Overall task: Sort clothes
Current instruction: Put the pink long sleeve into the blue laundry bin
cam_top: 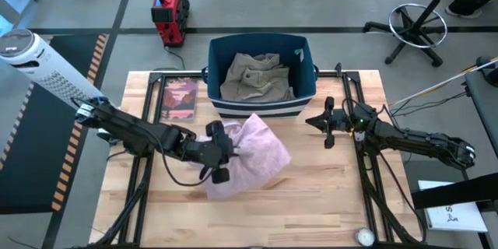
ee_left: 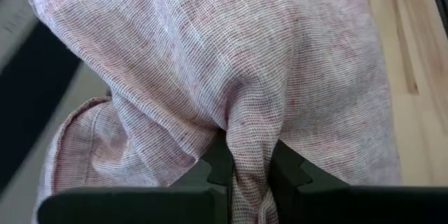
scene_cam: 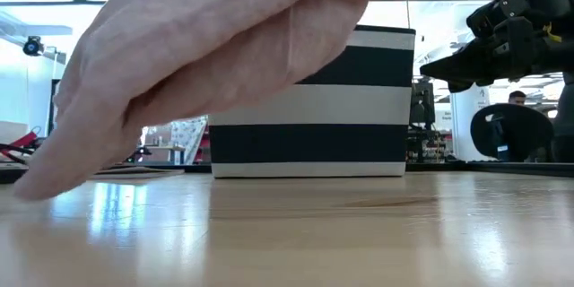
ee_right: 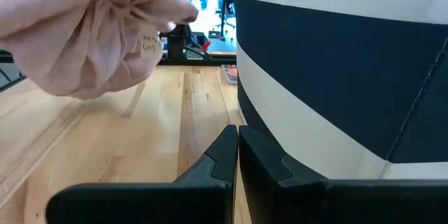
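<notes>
A large pale pink garment [cam_top: 253, 156] hangs from my left gripper [cam_top: 226, 152] over the middle of the table; it also shows in the low view [scene_cam: 206, 63] and the right wrist view [ee_right: 91, 35]. A khaki-grey garment [cam_top: 255, 78] lies inside the navy bin with white stripes [cam_top: 307, 70] at the far middle. My right gripper [cam_top: 315, 122] is shut and empty, just right of the bin's near corner. The other clothes are out of view. My left gripper pinches a bunched fold of the pink garment [ee_left: 248, 147] between its two fingers [ee_left: 220, 161], several layers gathered together. The fingers come slanting down from the table's left side. The garment is lifted and drapes slack around the gripper; whether its lower end [scene_cam: 54, 175] touches the table I cannot tell.
A flat pink-covered book [cam_top: 180, 99] lies left of the bin. Bare wooden table [cam_top: 311, 194] stretches near and right of the garment. A small white object [cam_top: 364, 236] sits at the near right edge. A red case and an office chair stand on the floor beyond the table.
</notes>
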`<state>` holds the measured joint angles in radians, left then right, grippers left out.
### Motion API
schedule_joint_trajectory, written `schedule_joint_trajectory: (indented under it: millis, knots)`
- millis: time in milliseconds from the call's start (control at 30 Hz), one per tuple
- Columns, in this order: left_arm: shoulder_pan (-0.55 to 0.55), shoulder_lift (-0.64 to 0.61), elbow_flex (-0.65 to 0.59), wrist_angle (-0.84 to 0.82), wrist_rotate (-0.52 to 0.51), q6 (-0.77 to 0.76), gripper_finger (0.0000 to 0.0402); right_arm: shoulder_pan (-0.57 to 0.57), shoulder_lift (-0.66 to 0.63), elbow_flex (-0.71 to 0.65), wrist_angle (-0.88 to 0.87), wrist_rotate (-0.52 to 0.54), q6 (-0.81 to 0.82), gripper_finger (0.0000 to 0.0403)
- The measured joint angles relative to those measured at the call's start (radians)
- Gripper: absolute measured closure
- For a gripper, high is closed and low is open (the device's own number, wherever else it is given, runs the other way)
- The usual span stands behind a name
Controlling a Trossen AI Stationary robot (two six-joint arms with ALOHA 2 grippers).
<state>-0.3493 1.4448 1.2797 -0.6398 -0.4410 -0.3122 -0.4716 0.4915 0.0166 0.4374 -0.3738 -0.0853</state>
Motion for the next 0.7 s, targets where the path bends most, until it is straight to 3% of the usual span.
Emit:
schedule_joint_trajectory:
  millis: [700]
  knots:
    - [0.112, -0.04, 0.032, 0.013, 0.014, 0.124, 0.0375, 0.0, 0.0, 0.0, -0.014, 0.0, 0.0, 0.0403]
